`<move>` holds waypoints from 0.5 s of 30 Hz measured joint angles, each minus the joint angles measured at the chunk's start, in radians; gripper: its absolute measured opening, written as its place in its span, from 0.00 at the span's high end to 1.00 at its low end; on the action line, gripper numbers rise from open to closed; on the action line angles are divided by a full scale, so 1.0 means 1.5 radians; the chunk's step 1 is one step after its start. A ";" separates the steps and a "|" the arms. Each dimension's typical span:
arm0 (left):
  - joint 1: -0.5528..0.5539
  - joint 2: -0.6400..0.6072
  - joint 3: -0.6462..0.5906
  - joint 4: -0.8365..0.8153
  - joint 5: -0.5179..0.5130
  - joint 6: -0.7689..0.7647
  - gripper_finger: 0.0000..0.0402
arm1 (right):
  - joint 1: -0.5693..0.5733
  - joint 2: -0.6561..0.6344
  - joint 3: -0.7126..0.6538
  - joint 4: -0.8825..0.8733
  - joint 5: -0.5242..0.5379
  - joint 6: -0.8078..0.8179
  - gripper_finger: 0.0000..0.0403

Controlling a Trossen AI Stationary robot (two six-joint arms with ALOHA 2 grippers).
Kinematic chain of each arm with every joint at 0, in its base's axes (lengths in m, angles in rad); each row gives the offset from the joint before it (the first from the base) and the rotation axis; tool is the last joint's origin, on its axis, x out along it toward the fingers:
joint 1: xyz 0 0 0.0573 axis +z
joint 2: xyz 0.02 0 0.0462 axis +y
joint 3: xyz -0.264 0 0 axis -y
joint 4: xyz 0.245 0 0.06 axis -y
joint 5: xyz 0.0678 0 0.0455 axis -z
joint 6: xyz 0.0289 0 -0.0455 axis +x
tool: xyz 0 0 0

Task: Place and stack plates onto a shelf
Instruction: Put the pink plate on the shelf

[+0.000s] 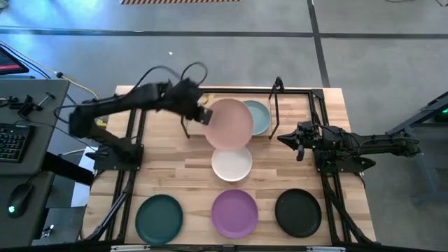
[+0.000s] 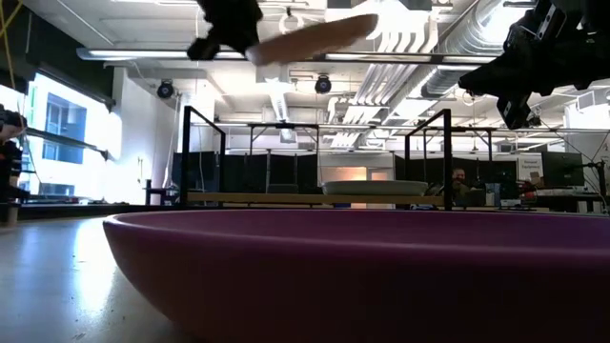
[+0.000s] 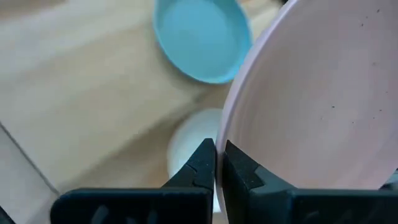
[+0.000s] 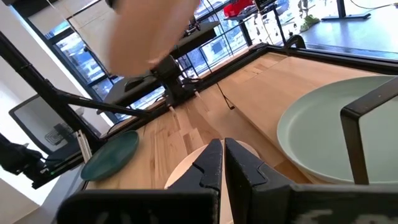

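1. Gripping the pink plate (image 1: 229, 123) by its rim, the left gripper (image 1: 201, 113) sits at upper centre-left of the high view, fingers clamped tight.
2. That plate hangs raised and tilted over the shelf (image 1: 210, 99), with the pale blue-grey plate (image 1: 257, 116) resting on the board just to its right; the white plate (image 1: 232, 163) lies below on the table.
3. Waiting at centre-right, the right gripper (image 1: 295, 141) has its fingers pressed together, empty.
4. No readable writing or labels show anywhere.
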 joint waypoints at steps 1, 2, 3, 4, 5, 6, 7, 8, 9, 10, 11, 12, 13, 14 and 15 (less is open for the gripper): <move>0.022 0.018 0.014 -0.015 0.012 0.029 1.00 | 0.000 0.000 0.000 0.000 -0.004 0.000 1.00; 0.046 0.036 0.025 -0.027 0.020 0.058 1.00 | 0.000 0.000 0.000 0.000 -0.006 0.000 1.00; 0.070 0.053 0.033 -0.038 0.028 0.087 1.00 | 0.000 0.000 0.000 0.000 -0.008 0.000 1.00; 0.091 0.070 0.039 -0.048 0.032 0.114 1.00 | 0.000 0.000 0.000 0.000 -0.008 0.000 1.00; 0.113 0.087 0.041 -0.054 0.032 0.138 1.00 | 0.000 0.000 0.000 -0.001 -0.009 0.000 1.00; 0.132 0.105 0.042 -0.057 0.032 0.161 1.00 | 0.000 0.000 0.000 -0.002 -0.009 0.000 1.00; 0.149 0.122 0.042 -0.058 0.032 0.185 1.00 | 0.000 0.000 0.000 -0.004 -0.009 0.000 1.00; 0.166 0.140 0.042 -0.059 0.031 0.207 1.00 | 0.000 0.000 0.000 -0.006 -0.009 0.000 1.00; 0.180 0.158 0.042 -0.059 0.031 0.229 1.00 | 0.000 0.000 0.000 -0.007 -0.010 0.002 1.00; 0.192 0.174 0.042 -0.059 0.030 0.247 1.00 | 0.000 0.000 0.000 -0.009 -0.010 0.009 1.00; 0.202 0.189 0.042 -0.058 0.030 0.260 1.00 | 0.000 0.000 0.000 -0.011 -0.010 0.016 1.00; 0.211 0.205 0.042 -0.052 0.030 0.273 1.00 | 0.000 0.000 0.000 -0.015 -0.010 0.021 1.00; 0.218 0.219 0.042 -0.043 0.030 0.285 1.00 | 0.000 0.000 0.000 -0.018 -0.010 0.029 1.00; 0.222 0.230 0.042 -0.032 0.031 0.294 1.00 | 0.000 0.000 0.000 -0.021 -0.010 0.034 1.00; 0.226 0.240 0.042 -0.024 0.032 0.304 1.00 | 0.000 0.000 0.000 -0.023 -0.010 0.038 1.00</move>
